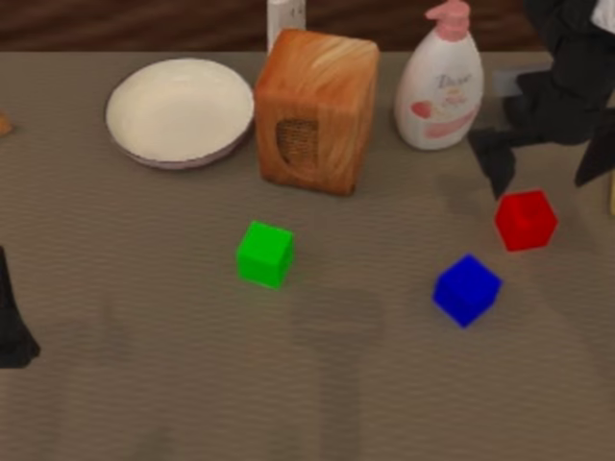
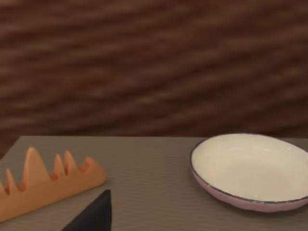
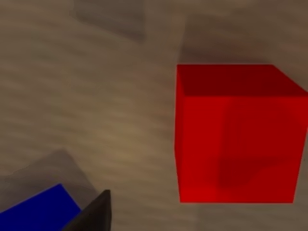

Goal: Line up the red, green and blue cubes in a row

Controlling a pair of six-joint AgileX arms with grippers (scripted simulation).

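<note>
The red cube (image 1: 526, 220) rests on the table at the right; it fills much of the right wrist view (image 3: 236, 139). My right gripper (image 1: 546, 165) hovers open just behind and above it, one dark finger (image 1: 496, 161) on either side, holding nothing. One fingertip (image 3: 98, 211) shows in the right wrist view, beside a corner of the blue cube (image 3: 38, 211). The blue cube (image 1: 467, 289) lies in front of and to the left of the red one. The green cube (image 1: 264, 254) sits alone near the table's middle. My left arm (image 1: 13, 327) is parked at the left edge, its gripper open.
A large brown wooden block (image 1: 315, 109) stands behind the green cube, a white plate (image 1: 180, 111) to its left and a lotion pump bottle (image 1: 441, 84) to its right. An orange spiky rack (image 2: 43, 183) lies at the far left.
</note>
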